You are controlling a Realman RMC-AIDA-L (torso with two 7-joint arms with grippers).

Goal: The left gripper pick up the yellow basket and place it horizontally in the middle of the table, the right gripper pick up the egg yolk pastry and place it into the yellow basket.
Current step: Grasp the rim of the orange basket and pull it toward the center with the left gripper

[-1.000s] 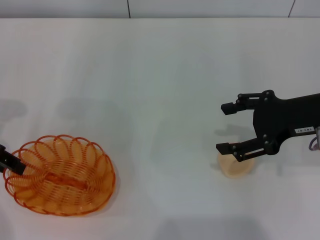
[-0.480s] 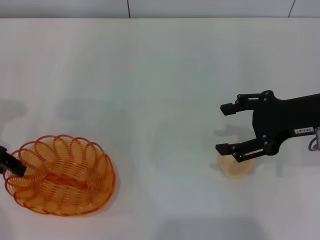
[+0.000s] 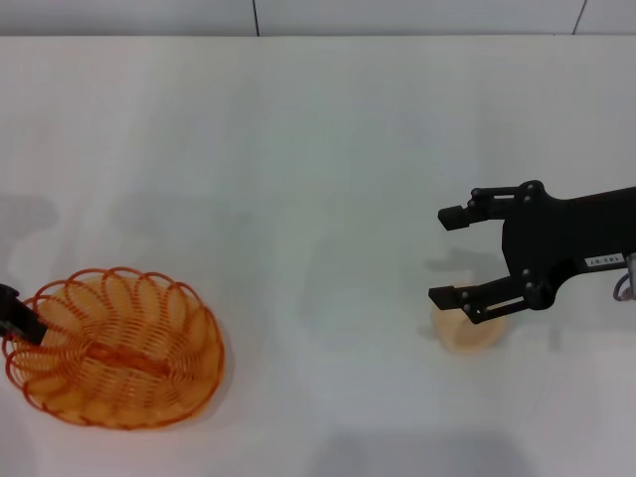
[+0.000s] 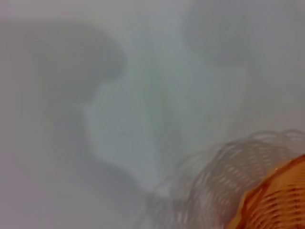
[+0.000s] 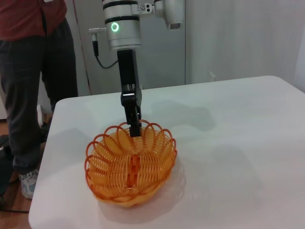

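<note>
The yellow basket (image 3: 119, 353) rests at the near left of the white table (image 3: 298, 179). My left gripper (image 3: 12, 323) sits at the basket's left rim. In the right wrist view this gripper (image 5: 135, 130) is closing on the rim of the basket (image 5: 131, 169), coming down from a silver cylinder with a green ring. The left wrist view shows only a corner of the basket (image 4: 276, 200). At the right, my right gripper (image 3: 449, 254) hangs open just over the egg yolk pastry (image 3: 469, 336), and its lower finger covers part of the pastry.
A person (image 5: 28, 71) in a red top and dark trousers stands beside the table's edge close to the basket. The table's rounded corner (image 5: 40, 210) lies near the basket.
The basket has shifted slightly to the left, and the left gripper is closing on its rim. The right gripper and the pastry have stayed in place.
</note>
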